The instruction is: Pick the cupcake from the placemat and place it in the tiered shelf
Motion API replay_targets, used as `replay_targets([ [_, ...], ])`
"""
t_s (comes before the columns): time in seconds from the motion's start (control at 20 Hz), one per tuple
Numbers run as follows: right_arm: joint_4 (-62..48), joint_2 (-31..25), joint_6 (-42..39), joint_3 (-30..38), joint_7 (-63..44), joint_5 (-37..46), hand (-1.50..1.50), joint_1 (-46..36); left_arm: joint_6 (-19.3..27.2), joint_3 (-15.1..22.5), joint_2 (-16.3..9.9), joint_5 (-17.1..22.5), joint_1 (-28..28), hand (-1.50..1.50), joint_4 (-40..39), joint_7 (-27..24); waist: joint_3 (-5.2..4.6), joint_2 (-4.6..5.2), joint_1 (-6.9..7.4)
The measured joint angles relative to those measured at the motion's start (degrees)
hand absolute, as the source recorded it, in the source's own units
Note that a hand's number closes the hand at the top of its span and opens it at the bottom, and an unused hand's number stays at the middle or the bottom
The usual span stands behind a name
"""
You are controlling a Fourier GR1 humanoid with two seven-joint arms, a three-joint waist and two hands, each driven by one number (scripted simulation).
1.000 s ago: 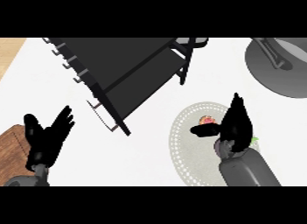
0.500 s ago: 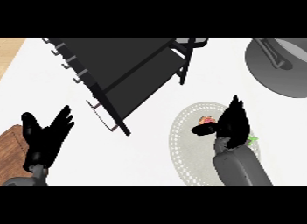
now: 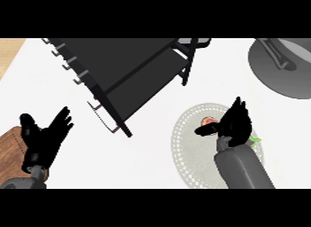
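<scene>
A round pale placemat (image 3: 187, 146) lies at the right of the white counter. On it sits the cupcake (image 3: 210, 121), of which only a pink and tan part shows past my right hand (image 3: 234, 125). That hand hovers over the cupcake with fingers straight and thumb out to the left, open. The black tiered shelf (image 3: 125, 75) stands at the upper middle, slanting down toward the counter's centre. My left hand (image 3: 45, 137) rests open at the lower left, fingers up, far from the cupcake. A small green thing (image 3: 254, 141) peeks out beside my right wrist.
A grey pot (image 3: 292, 66) with a handle sits at the upper right corner. A brown wooden board (image 3: 7, 146) lies under my left hand at the lower left. A tan wooden strip (image 3: 1, 62) runs along the counter's left edge.
My right hand has lowered slightly over the cupcake on the placemat. The left hand has not moved.
</scene>
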State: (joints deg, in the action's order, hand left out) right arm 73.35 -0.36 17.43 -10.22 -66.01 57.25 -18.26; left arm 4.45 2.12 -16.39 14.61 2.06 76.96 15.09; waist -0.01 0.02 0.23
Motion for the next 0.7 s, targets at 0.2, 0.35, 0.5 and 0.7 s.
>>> replay_targets([
  [0.2,-4.3,0.2,1.6,1.3,2.0,-1.5,1.50,-1.7,0.4,0.0,0.9,-1.0,1.1,0.00,-0.1,0.8,-0.02,-0.07,0.08],
  [0.35,-7.2,0.3,-0.4,0.0,4.2,-5.4,1.50,-2.0,0.2,-0.1,1.3,-1.3,1.3,0.00,-0.6,0.3,-0.17,-0.30,0.29],
  [0.5,-9.6,-0.1,-1.4,-0.4,6.3,-7.6,1.50,-3.7,-0.5,-0.5,1.3,-1.3,-0.1,0.00,0.7,0.4,-0.39,-0.58,0.23],
  [0.7,-8.1,-0.2,-0.4,-2.7,7.3,-8.9,1.50,-3.0,-1.1,-1.3,2.0,-1.8,0.2,0.00,0.2,0.7,-0.32,-0.51,0.04],
])
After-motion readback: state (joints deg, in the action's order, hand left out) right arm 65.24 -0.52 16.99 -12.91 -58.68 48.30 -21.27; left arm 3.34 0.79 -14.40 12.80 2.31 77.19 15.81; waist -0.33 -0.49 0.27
